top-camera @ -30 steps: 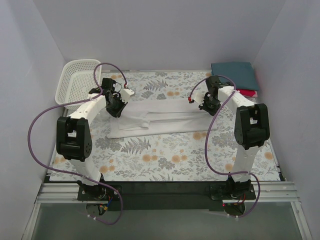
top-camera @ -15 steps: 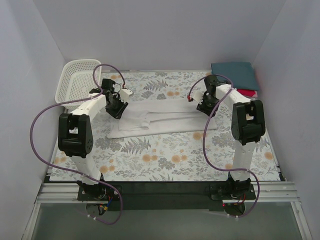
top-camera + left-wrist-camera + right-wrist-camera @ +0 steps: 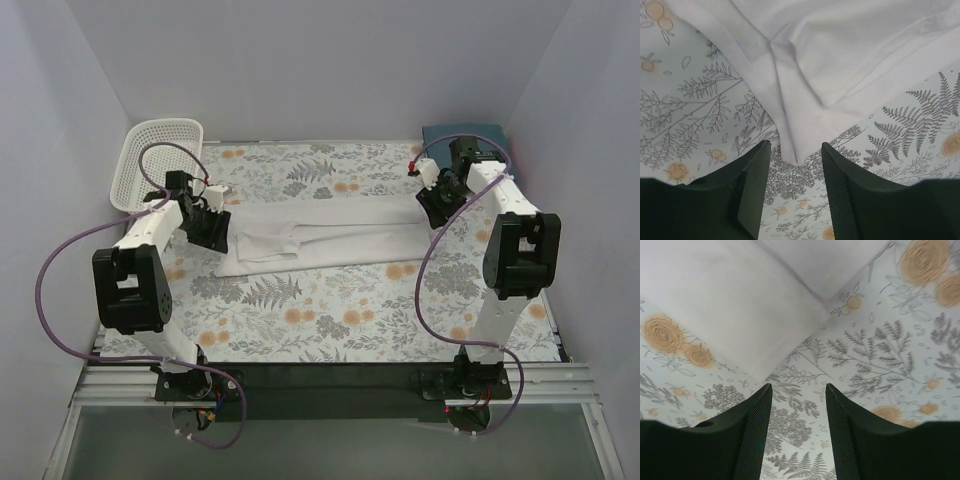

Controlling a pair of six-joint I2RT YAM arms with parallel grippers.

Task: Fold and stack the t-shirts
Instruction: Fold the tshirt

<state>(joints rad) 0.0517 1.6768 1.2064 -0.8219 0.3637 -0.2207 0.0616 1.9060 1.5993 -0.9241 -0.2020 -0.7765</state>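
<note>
A white t-shirt [image 3: 320,235], folded into a long flat strip, lies across the middle of the floral cloth. My left gripper [image 3: 212,228] hovers just off its left end, open. In the left wrist view the t-shirt's hemmed corner [image 3: 840,50] lies just ahead of the left gripper [image 3: 795,145], and nothing sits between the fingers. My right gripper [image 3: 437,205] stands open just off the right end. The right wrist view shows the t-shirt's edge [image 3: 740,300] ahead of the empty right gripper [image 3: 798,386]. A folded dark teal t-shirt [image 3: 435,135] lies at the back right, partly behind the right arm.
A white mesh basket [image 3: 160,160] stands at the back left corner. The floral table cloth [image 3: 330,310] covers the table between the walls. Purple cables loop out from both arms.
Both grippers have opened and let go of the white t-shirt. The left one moved left off its end and the right one moved right and back. The t-shirt lies flat.
</note>
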